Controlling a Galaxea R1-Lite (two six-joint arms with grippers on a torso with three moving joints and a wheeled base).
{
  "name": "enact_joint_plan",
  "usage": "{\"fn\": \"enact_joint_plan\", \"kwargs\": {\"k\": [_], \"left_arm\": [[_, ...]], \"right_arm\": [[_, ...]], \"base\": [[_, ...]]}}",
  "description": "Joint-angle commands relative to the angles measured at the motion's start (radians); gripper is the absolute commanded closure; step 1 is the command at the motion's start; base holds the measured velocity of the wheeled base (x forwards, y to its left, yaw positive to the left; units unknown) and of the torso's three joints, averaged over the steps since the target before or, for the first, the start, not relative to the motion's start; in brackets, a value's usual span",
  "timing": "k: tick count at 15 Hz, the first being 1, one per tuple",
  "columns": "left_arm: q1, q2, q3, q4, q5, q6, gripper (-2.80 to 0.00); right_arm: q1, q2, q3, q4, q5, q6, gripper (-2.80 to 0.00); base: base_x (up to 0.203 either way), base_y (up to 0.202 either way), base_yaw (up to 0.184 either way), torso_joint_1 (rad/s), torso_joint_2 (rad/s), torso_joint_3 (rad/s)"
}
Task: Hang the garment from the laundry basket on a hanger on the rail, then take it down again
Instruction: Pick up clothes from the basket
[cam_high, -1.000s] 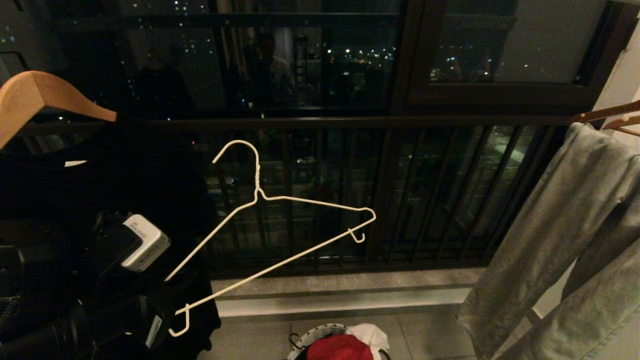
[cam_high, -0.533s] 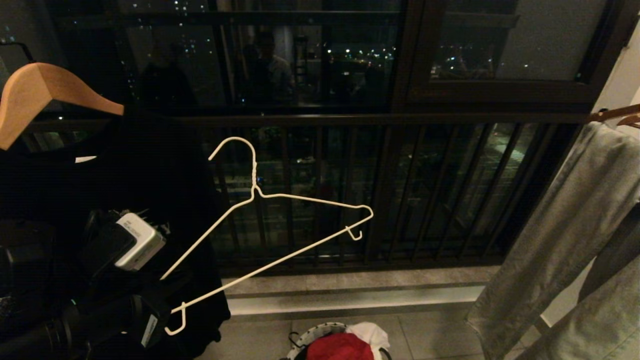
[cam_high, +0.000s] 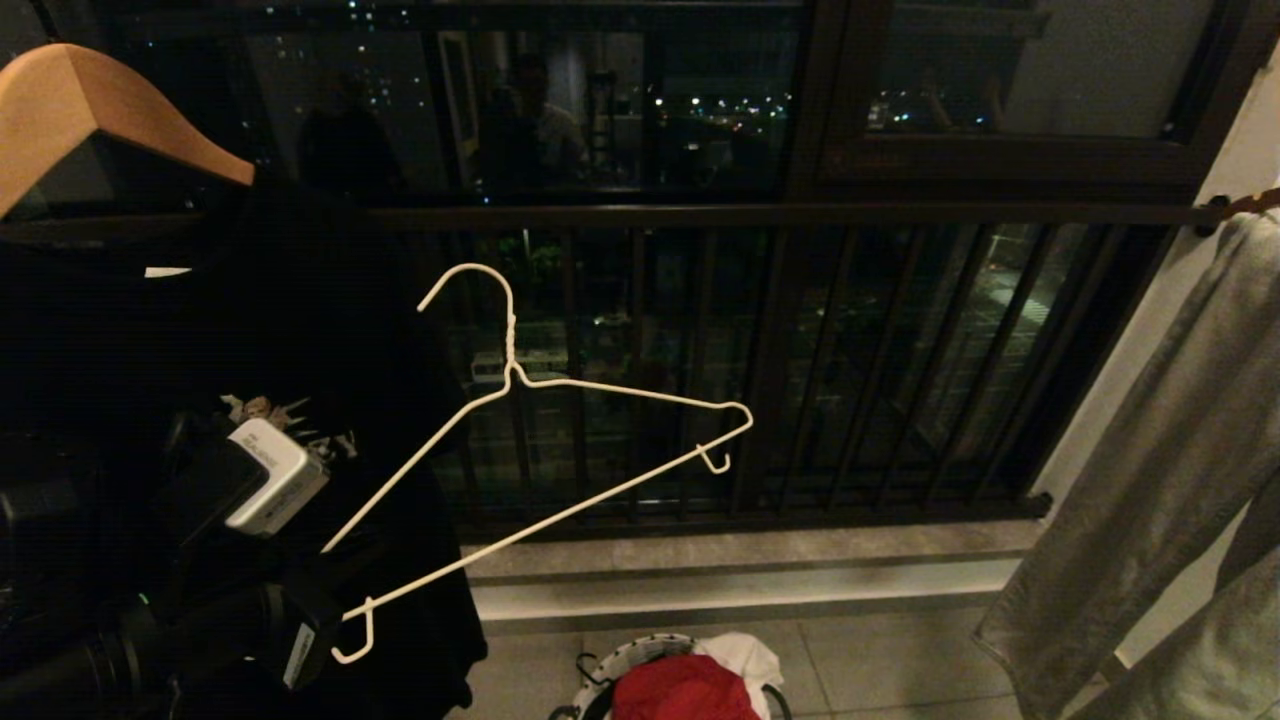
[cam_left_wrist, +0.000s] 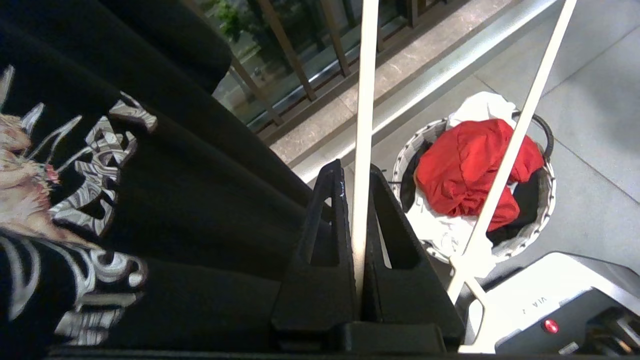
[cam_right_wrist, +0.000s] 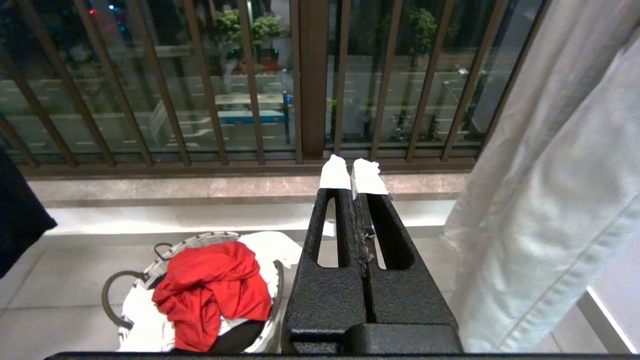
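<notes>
Red crumpled T-shirt (cam_left_wrist: 470, 170): lies in the round patterned-rim laundry basket (cam_left_wrist: 542, 220) on the floor, unhung. Thin white wire hanger (cam_high: 560, 440): pinched in your left end effector (cam_left_wrist: 357, 200), off the rail. Right end effector (cam_right_wrist: 355, 180): pressed together, empty. You have hanging and taking down left.

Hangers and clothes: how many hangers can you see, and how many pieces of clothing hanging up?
Wire hangers: 1, white, pinched in the left gripper
Wooden hangers: 2
Hanging clothes: 2, a black T-shirt and a grey garment
Total: 5
</notes>
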Motion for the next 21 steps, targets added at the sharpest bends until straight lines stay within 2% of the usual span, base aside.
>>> {"fn": "enact_joint_plan", "kwargs": {"k": [1, 21], "left_arm": [[0.0, -0.001, -0.001, -0.002, 0.0, 0.002, 0.0], [-0.005, -0.001, -0.003, -0.001, -0.002, 0.002, 0.0]], "right_arm": [[0.0, 0.0, 0.0, -0.001, 0.0, 0.0, 0.0], [0.0, 0.0, 0.0, 0.001, 0.0, -0.002, 0.0]], "base": [[0.0, 0.0, 0.0, -0.159, 0.37, 0.207], [0.0, 0.0, 0.0, -0.201, 0.51, 0.302]]}}
